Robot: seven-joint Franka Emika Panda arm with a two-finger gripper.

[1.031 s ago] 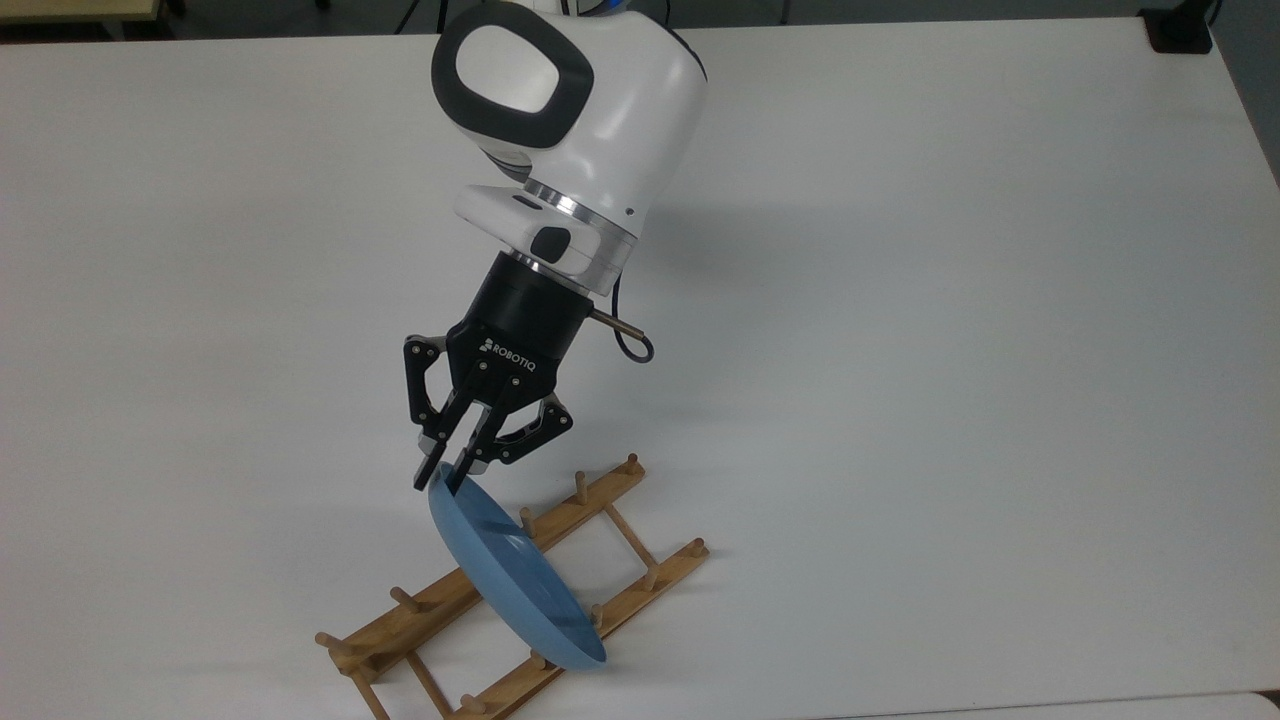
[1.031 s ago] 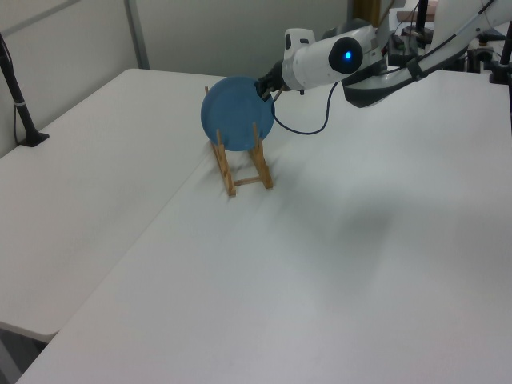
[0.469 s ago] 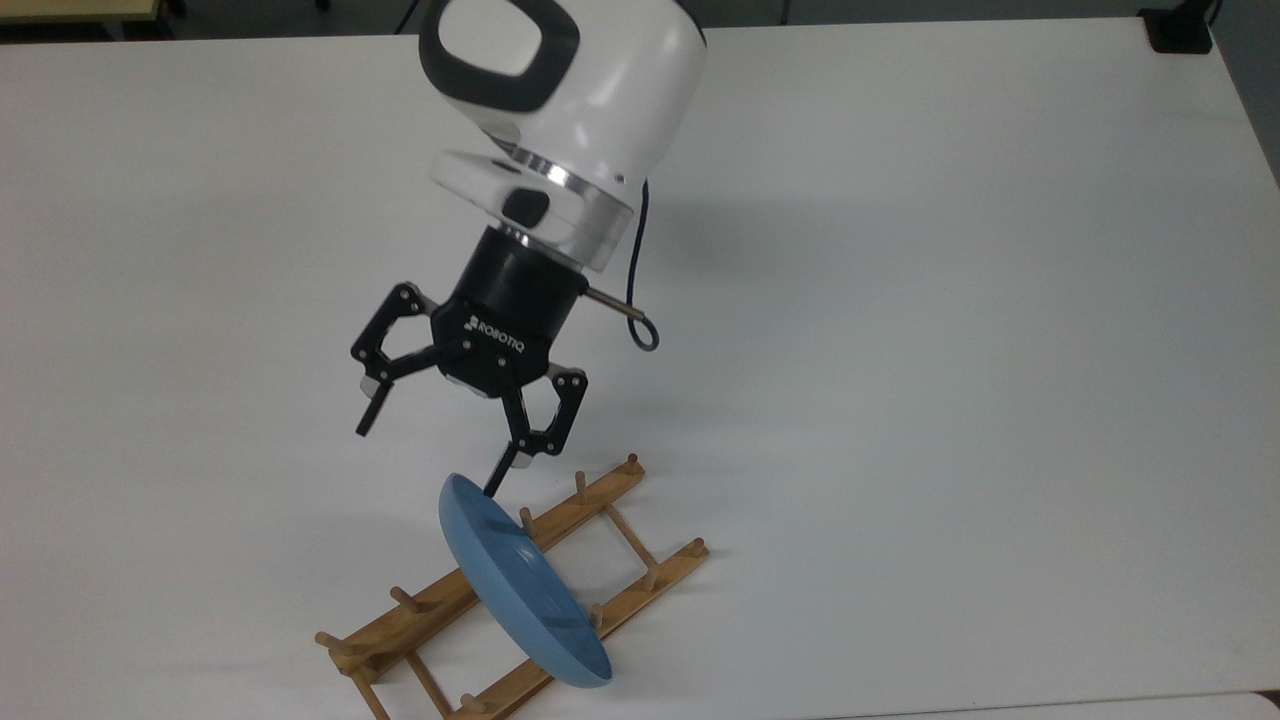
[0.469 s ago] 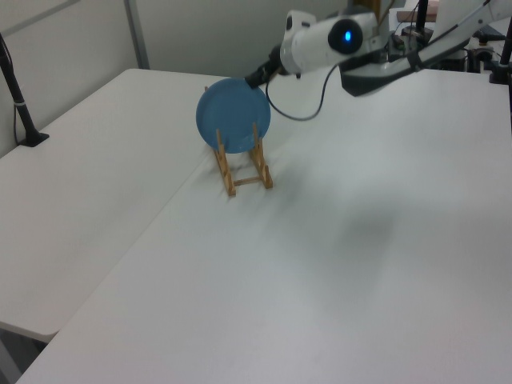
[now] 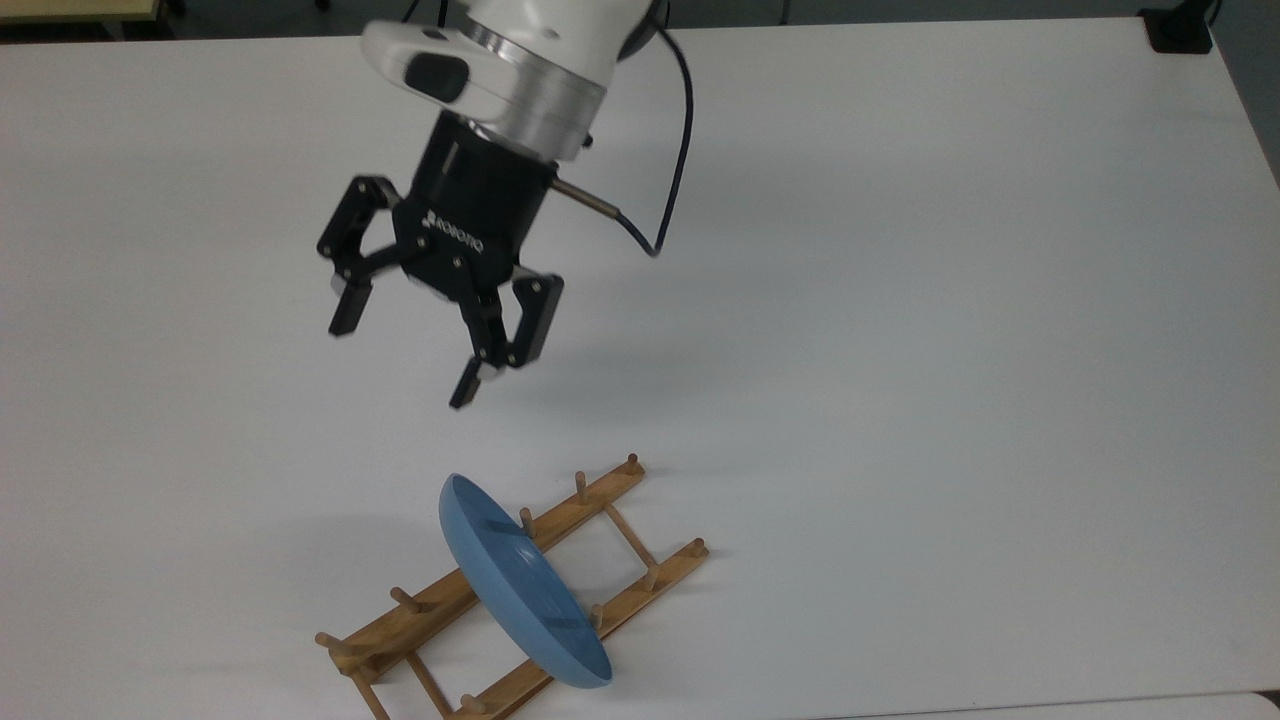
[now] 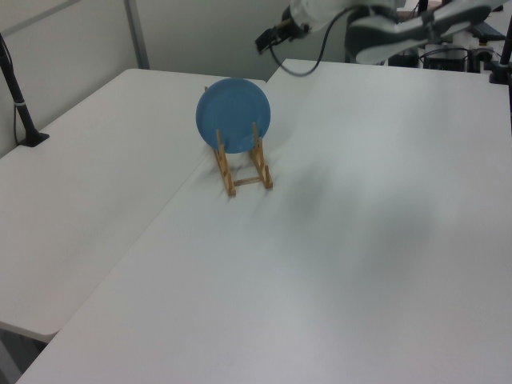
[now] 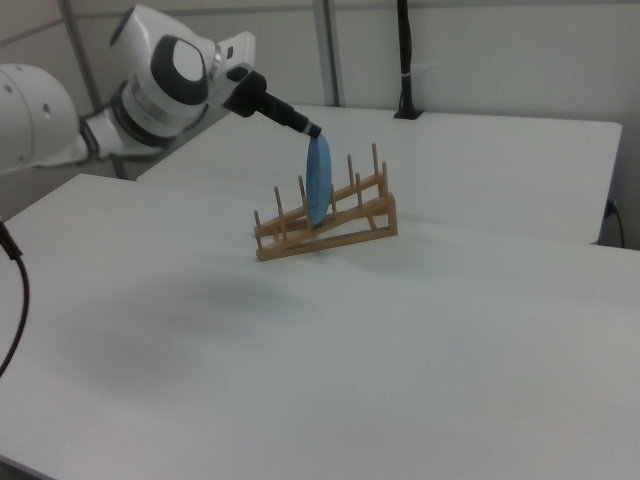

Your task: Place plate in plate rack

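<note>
One plate (image 5: 520, 580), one plate rack (image 5: 520, 590), one gripper (image 5: 405, 350), all on or above a white worktop (image 5: 950, 350). Standing on edge in the rack, the plate, low and centre in the top view, slotted between pegs and crossing both rails, leaning a little. Gripper up in the upper left-centre of the top view, fingers (image 5: 348, 305) spread wide, released, holding nothing, well apart from the plate's upper rim.

Left view, upper centre: plate (image 6: 233, 115) seen face-on as a full blue disc, covering much of the rack (image 6: 244, 170); two wooden rails poking out below it. Gripper (image 6: 272, 37) at the top edge of the frame, small and dark, arm cut off by the border.

Right view, centre: plate (image 7: 318, 180) seen edge-on, a thin blue sliver upright among the pegs, rack (image 7: 325, 225) shown side-on with its row of upright pegs. Gripper (image 7: 310, 130) in line with the plate's top edge here; contact hard to judge from this angle alone, though the top view shows clear space between them.

Concentric rings inside the plate faint in the top view. Peg count hard to settle, several hidden behind the plate. Arm's upper body cut off at the top of the top view.
</note>
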